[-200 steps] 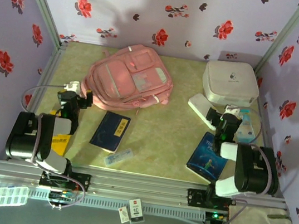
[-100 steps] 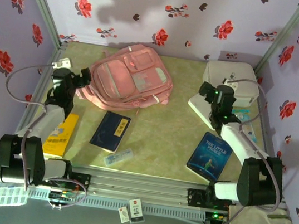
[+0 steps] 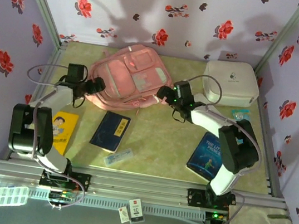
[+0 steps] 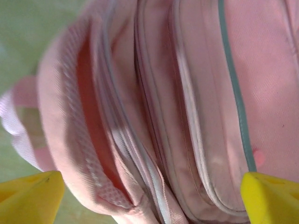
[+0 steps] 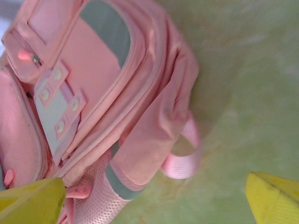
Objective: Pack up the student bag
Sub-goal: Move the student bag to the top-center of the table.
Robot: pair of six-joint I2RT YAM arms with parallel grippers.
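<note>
The student bag (image 3: 129, 75) is a soft pink backpack lying flat at the back middle of the table. My left gripper (image 3: 96, 86) is at its left edge, open. In the left wrist view the bag's zip seams (image 4: 154, 140) lie between the wide-apart yellow fingertips (image 4: 28, 196). My right gripper (image 3: 166, 95) is at the bag's lower right corner, also open. In the right wrist view that corner (image 5: 149, 140) and a pink strap loop (image 5: 184, 161) sit ahead of the spread fingertips (image 5: 275, 198). Neither gripper holds anything.
A white hard case (image 3: 230, 82) stands at the back right. A dark blue book (image 3: 110, 131), a yellow book (image 3: 59, 129), a blue picture book (image 3: 209, 155) and a clear slim case (image 3: 118, 157) lie on the table in front of the bag.
Both arms reached to the bag: the left gripper moved right to its left edge, and the right gripper swung left from the white case to the bag's lower right corner.
</note>
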